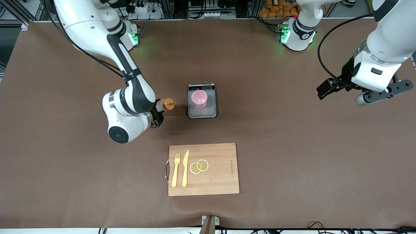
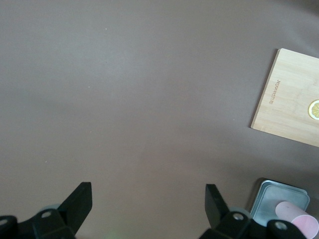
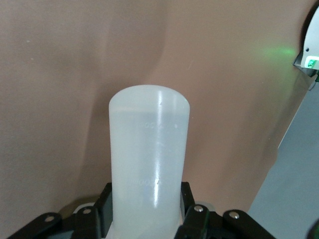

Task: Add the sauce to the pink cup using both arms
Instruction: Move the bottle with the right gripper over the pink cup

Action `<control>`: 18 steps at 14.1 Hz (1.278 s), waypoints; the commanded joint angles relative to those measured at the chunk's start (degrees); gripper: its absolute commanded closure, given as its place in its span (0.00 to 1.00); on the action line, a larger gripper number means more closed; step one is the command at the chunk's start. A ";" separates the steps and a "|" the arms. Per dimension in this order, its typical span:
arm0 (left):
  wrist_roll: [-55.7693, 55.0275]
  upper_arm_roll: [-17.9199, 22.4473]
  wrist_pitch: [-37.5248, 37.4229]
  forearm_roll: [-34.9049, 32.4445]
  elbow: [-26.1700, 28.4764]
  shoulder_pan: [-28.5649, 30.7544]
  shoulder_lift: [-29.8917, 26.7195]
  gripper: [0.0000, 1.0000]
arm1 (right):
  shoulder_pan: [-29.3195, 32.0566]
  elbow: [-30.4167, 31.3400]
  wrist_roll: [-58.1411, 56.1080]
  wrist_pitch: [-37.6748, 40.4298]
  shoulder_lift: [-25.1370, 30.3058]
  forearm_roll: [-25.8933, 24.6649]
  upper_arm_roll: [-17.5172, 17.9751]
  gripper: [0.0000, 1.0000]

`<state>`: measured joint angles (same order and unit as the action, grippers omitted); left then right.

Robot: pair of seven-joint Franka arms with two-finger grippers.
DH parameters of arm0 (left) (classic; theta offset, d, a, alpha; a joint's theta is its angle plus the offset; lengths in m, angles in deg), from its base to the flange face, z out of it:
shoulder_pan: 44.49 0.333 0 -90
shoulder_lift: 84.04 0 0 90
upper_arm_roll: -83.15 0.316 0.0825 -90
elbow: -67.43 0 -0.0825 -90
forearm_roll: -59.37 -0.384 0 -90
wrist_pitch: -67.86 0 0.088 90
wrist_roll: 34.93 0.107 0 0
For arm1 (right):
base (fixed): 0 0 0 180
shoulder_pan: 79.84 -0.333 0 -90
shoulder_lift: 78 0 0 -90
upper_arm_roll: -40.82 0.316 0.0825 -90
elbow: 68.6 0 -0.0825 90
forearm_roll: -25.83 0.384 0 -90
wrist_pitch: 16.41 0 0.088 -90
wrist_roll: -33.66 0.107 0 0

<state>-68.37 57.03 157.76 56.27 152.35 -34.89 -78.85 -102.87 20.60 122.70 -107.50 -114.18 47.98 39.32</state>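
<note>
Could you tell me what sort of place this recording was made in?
Probably a robotics lab staged as a kitchen counter: the table is draped in brown cloth with cabling along its edge, a pink cup sits on a small scale, and a cutting board carries a plastic fork and knife.

My right gripper (image 1: 158,114) clamps the sauce (image 1: 166,104) tipped sideways, its orange nozzle aimed at the pink cup (image 1: 199,99) on the scale (image 1: 202,100), while my left gripper (image 1: 325,90) waits, raised over bare table toward my left arm's end, fingers spread wide.
</note>
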 commanded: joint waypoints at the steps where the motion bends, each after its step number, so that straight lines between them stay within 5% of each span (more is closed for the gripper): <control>1: 1.09 -0.68 -2.44 1.00 -0.46 1.21 -1.41 0.00 | -2.71 -0.17 4.91 1.35 1.12 -2.45 -0.34 0.44; 14: 8.27 0.19 -5.61 4.60 -0.81 5.43 -3.51 0.00 | -7.29 -1.83 15.29 4.94 0.77 -8.34 -0.17 0.46; 18: 19.36 10.63 -6.05 6.80 0.06 1.48 -4.92 0.00 | -9.13 -2.89 18.62 5.48 0.24 -10.02 -0.17 0.46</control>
<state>-53.17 63.56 152.81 61.46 151.43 -31.60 -81.79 -110.49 19.37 138.13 -103.90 -114.19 39.90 39.35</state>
